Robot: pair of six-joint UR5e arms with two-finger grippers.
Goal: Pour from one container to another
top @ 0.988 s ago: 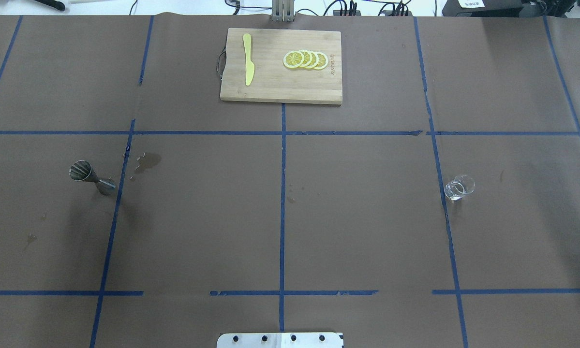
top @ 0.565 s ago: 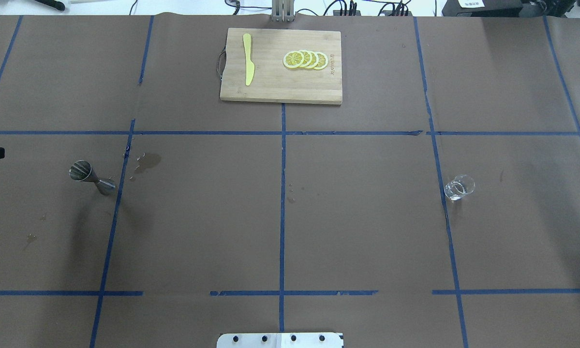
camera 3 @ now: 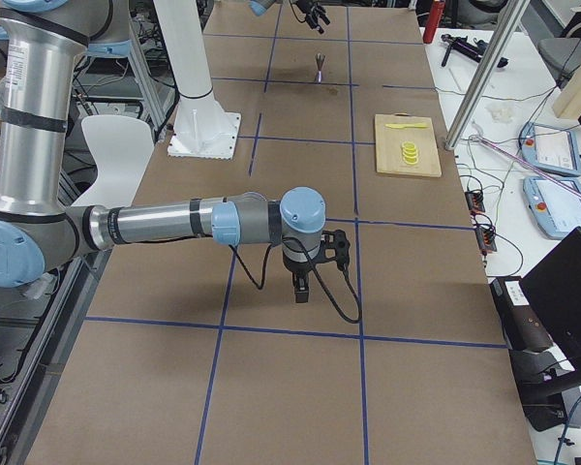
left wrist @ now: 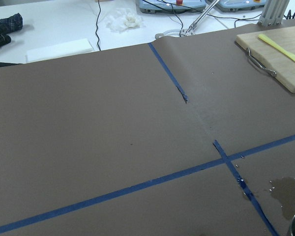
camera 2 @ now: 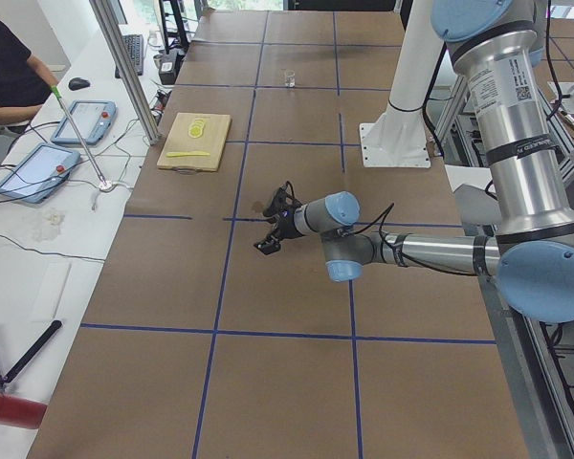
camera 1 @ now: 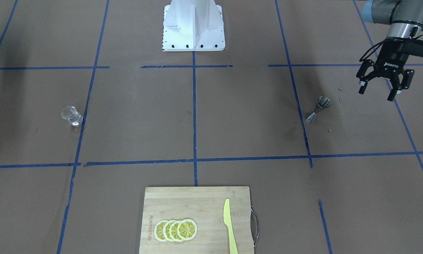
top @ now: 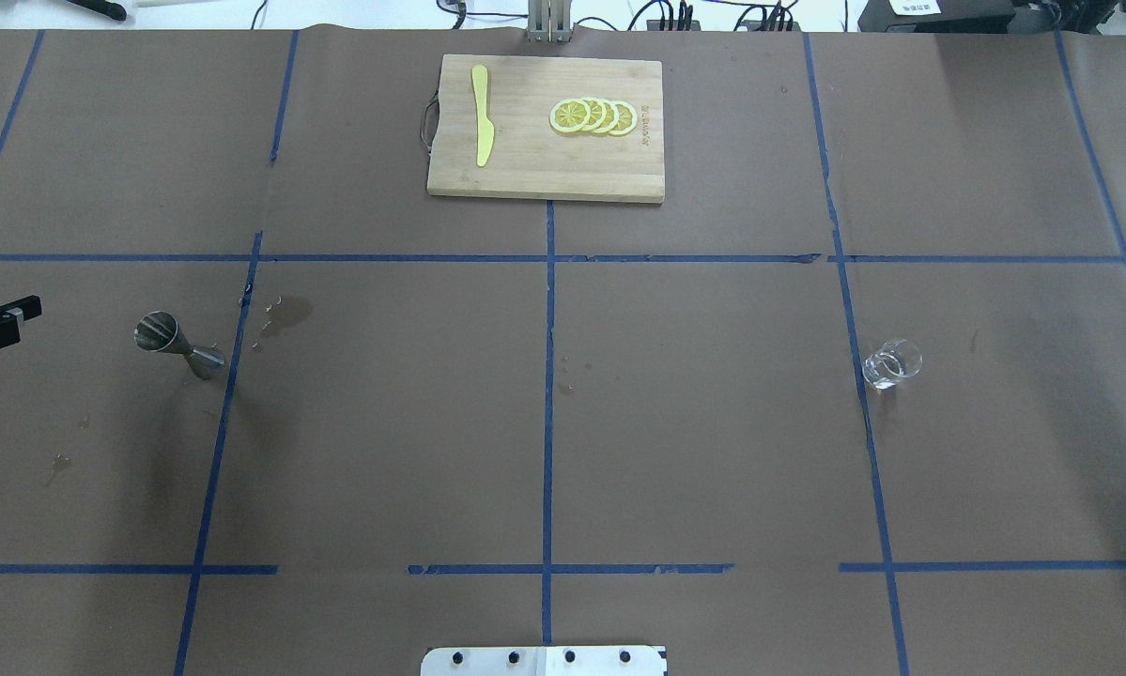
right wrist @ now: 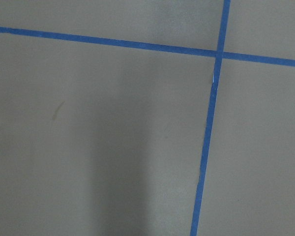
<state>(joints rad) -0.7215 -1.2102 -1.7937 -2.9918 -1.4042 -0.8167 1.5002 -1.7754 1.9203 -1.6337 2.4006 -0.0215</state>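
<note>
glass cup [top: 891, 364] upright on bench [top: 713, 422], mid-right of overhead frame | steel jigger [top: 177, 345] upright, mid-left | left end effector [camera 1: 377, 91] jaws spread, empty, near jigger | right end effector [camera 3: 305, 281]: gaping

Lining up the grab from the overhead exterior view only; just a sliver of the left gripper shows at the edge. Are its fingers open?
Observer: Yes, the front-facing view shows the left gripper open and empty.
Operator: And the right gripper? I can't see it.
Observer: It shows only in the exterior right view, pointing down above the table; it is open.
Operator: Is the jigger upright?
Observer: Yes, the exterior right view shows it standing on its base.
</note>
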